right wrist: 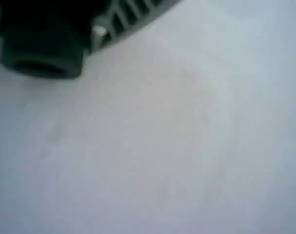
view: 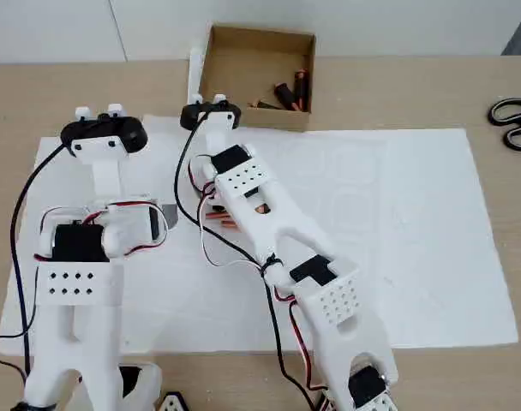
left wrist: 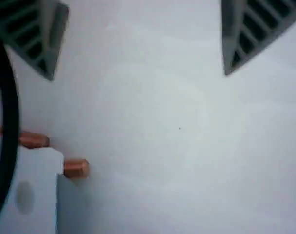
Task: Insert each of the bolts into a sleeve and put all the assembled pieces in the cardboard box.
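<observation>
Over the white paper (left wrist: 187, 161), the left pincer (left wrist: 139, 72) stands wide apart and empty, near a copper bolt (left wrist: 76, 168).

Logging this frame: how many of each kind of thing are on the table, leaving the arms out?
Cardboard box: 1
Assembled pieces in the box: at least 2; they overlap, so the exact count is unclear
Loose bolts on the sheet: at least 2, partly hidden under an arm
Paper sheet: 1
Scissors: 1
Total: at least 7
</observation>
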